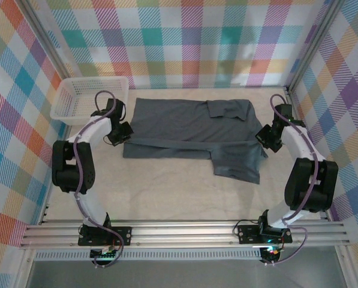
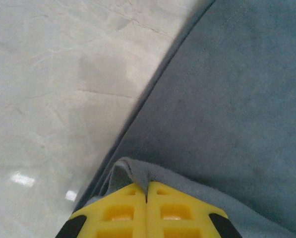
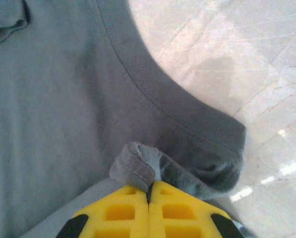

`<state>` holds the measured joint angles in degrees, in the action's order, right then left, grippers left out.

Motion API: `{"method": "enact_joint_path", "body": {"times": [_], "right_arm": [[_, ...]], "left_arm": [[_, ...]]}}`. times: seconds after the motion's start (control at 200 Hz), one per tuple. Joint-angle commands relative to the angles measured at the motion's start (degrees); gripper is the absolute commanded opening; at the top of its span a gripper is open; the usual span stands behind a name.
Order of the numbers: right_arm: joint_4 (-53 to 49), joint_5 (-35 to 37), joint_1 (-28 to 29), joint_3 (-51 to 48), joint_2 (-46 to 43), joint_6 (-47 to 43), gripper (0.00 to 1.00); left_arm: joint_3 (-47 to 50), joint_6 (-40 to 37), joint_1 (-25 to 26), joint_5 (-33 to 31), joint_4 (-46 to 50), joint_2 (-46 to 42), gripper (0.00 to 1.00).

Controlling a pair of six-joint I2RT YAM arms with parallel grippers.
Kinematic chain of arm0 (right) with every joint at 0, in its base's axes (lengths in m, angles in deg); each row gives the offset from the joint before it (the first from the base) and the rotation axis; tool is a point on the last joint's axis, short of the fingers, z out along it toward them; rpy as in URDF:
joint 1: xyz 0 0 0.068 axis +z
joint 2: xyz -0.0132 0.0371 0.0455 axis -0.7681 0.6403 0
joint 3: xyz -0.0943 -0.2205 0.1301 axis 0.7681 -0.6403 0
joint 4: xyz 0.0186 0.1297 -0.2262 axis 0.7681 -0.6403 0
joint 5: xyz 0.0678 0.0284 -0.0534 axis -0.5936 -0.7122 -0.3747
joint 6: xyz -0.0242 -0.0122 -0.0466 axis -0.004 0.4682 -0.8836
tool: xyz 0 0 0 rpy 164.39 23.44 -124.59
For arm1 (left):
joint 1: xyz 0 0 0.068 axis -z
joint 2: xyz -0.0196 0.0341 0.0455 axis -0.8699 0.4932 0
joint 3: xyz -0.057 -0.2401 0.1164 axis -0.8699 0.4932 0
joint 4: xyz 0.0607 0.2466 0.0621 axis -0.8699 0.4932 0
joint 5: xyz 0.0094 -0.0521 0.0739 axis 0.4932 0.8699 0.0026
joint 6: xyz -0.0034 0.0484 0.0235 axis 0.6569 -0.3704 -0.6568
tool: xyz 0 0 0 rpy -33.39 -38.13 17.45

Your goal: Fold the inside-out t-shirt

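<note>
A small ridge of the t-shirt's point(image 2: 227, 109) edge is pinched between the clenched yellow fingertips of the left gripper point(image 2: 147, 191). A bunched nub of the same cloth is clamped just as tightly at the tips of the right gripper point(image 3: 148, 191). Just past the right fingertips a curved stitched hem point(image 3: 152, 99) is seen, with the bare table point(image 3: 247, 59) to its right. Ahead of the left fingertips the shirt edge runs away diagonally, with cloth to the right of it and table to the left.

The rest of the shirt is spread flat between the two grippers, with one flap hanging nearer the arm bases on the right gripper's side. A white basket point(image 1: 83, 96) stands beyond the left gripper, clear of the cloth.

A fold with both ends held is judged to be in hand. Both pinches have already been raised and carried, so that the span is kept lightly taut. The thin grips should now be opened, so the cloth is let go.
</note>
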<state>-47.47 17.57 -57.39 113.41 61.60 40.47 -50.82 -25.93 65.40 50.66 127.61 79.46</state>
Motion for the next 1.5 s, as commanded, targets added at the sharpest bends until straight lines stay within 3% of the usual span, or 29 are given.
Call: {"method": "enact_joint_path", "body": {"times": [0.0,0.06,0.145,0.24,0.345,0.495,0.635,0.74,0.905,0.945,1.015,1.09,1.17,1.27,1.385,1.495], "right_arm": [[1.92,-0.21,-0.80,1.27,3.37,-1.03,0.01],[2.59,-1.56,-0.75,2.25,5.86,-2.05,0.07],[0.81,-1.87,-0.84,5.19,9.05,-3.40,0.13],[-2.39,-3.17,-1.02,8.17,8.57,-4.91,0.36],[-5.82,0.30,-1.28,5.54,1.58,-3.67,0.49],[-4.94,1.18,-2.10,-10.27,-11.92,1.05,0.53],[-3.81,-5.78,-2.04,-21.61,-16.80,2.52,0.52],[-2.47,-5.74,-2.04,-25.97,-17.53,2.06,0.52],[3.38,-11.97,-1.87,-26.80,-11.03,-0.19,0.47],[3.75,-12.87,-1.85,-26.15,-8.95,-0.20,0.40],[2.69,-14.48,-1.71,-24.37,-7.52,-0.50,0.14],[0.64,-15.34,-1.33,-22.83,-9.57,-0.46,0.00],[-4.28,-16.91,-0.70,-20.71,-11.99,0.11,0.00],[-8.40,-24.48,0.90,-17.58,-12.04,2.62,0.00],[-9.23,-29.63,2.45,-8.61,-5.96,6.71,0.00],[-4.47,-28.22,2.46,2.28,1.77,14.23,0.00]], "left_arm": [[-2.07,-1.80,-0.60,1.02,-1.30,3.71,0.00],[-2.36,-1.90,-0.59,1.65,-2.68,5.22,0.06],[-3.35,-2.98,-0.46,1.03,-3.57,6.62,0.22],[-5.33,-4.67,-0.43,-0.33,-1.83,5.77,0.35],[-4.29,-5.24,-0.42,-1.70,-0.59,-0.23,0.41],[5.19,-2.01,0.85,0.88,-3.44,-13.36,0.45],[13.51,-2.32,6.40,3.37,-4.60,-23.21,0.47],[17.92,-4.53,11.54,1.79,-4.17,-28.60,0.48],[23.04,-4.23,14.86,1.31,-5.68,-30.73,0.48],[22.98,-4.15,15.08,0.99,-5.21,-30.28,0.48],[22.61,-4.23,15.34,0.40,-4.90,-30.07,0.48],[22.20,-4.58,15.44,0.48,-4.88,-30.28,0.48],[21.84,-4.83,15.59,0.42,-4.40,-30.35,0.48],[22.18,-4.60,15.79,-0.19,-4.46,-30.25,0.48],[22.45,-3.56,15.92,-0.33,-5.35,-28.79,0.48],[21.28,-2.66,16.30,-0.27,-6.47,-26.77,0.48]]}}
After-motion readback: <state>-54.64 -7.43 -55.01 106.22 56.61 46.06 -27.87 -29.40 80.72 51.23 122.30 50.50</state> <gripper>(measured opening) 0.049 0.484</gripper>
